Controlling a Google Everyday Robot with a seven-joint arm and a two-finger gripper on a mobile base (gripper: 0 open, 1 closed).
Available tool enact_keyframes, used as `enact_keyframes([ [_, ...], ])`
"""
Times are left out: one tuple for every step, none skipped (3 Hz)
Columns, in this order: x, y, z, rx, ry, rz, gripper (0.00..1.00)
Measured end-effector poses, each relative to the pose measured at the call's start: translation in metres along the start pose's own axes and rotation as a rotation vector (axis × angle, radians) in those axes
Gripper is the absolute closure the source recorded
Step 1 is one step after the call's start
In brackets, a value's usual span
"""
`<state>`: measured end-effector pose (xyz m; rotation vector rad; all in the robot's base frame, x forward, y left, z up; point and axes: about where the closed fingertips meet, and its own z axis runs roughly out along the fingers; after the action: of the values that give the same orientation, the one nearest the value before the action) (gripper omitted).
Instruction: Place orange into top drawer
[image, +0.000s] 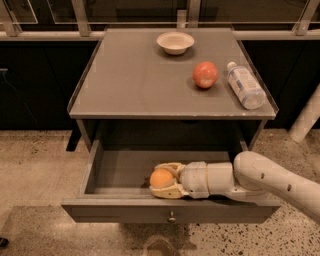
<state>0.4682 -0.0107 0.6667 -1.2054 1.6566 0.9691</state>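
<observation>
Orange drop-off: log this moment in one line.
gripper: in open top drawer, shut on orange | orange: not released | tabletop: apple, bowl, bottle

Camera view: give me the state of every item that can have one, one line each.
Top drawer: pulled open.
Orange: gripped by the claw, low inside the drawer.
Claw: shut on the orange, inside the drawer.
Apple: resting free on the tabletop.
Bottle: lying on its side on the tabletop.
Bowl: upright, looks empty.
</observation>
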Motion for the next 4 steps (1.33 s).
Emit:
enact_keyframes([
  [0.0197,-0.0208,0.0009,0.026,0.063,0.032,1.00],
  [0.0224,-0.0216,0.0012,0.026,0.069,0.037,0.81],
  [0.0224,-0.0216,0.0012,0.026,0.069,0.037,0.58],
  [0.0224,-0.0216,0.0012,0.026,0.069,0.037,0.35],
])
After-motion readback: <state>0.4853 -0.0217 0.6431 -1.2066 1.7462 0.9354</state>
